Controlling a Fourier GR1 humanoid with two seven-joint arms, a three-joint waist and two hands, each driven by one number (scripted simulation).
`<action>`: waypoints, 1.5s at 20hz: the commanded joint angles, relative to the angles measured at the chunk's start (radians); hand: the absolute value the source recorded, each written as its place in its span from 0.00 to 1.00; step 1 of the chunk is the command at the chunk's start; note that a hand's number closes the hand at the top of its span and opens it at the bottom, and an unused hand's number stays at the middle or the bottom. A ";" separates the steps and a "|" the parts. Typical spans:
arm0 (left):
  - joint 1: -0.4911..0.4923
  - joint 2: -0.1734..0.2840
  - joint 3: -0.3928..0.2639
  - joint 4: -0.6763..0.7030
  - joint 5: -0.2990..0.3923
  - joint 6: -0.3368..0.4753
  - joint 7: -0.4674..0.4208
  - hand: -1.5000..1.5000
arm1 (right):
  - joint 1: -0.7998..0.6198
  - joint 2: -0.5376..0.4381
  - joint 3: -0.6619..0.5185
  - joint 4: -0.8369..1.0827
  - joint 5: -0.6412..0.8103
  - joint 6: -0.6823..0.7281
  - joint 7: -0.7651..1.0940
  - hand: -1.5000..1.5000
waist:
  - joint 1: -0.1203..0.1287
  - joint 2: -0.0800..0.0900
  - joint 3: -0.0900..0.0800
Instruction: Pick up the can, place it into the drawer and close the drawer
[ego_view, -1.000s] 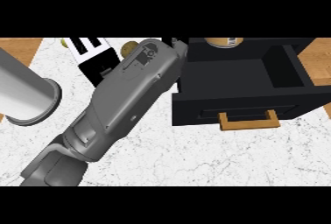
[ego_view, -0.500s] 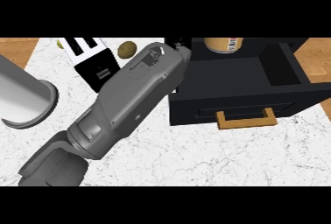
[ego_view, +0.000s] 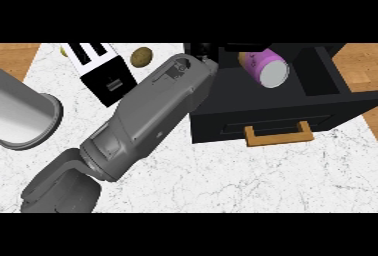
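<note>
While the robot hand (ego_view: 210, 49) stays unreadable, can (ego_view: 264, 68) tilts, lid facing lower-right, over drawer (ego_view: 325, 100).

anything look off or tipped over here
Only the purple can: it sits tilted over the open black drawer, its grey end facing up and outward, not upright. The hand on the grey forearm reaching there is hidden. The toaster and the small brown item beside it look undisturbed.
</note>
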 joint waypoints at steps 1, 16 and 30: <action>-0.039 0.000 -0.015 0.070 0.022 0.022 -0.014 0.00 | -0.036 -0.035 -0.010 0.011 -0.012 -0.005 0.005 0.00 | -0.009 0.006 0.000; 0.017 0.000 -0.067 0.002 0.156 0.055 -0.117 0.00 | -0.060 -0.051 -0.046 -0.017 0.117 0.049 -0.102 0.00 | 0.004 0.001 0.000; 0.007 0.000 -0.089 -0.056 0.211 0.089 -0.219 0.00 | -0.226 -0.085 0.171 -0.146 0.589 0.066 -0.188 0.00 | 0.053 -0.003 -0.002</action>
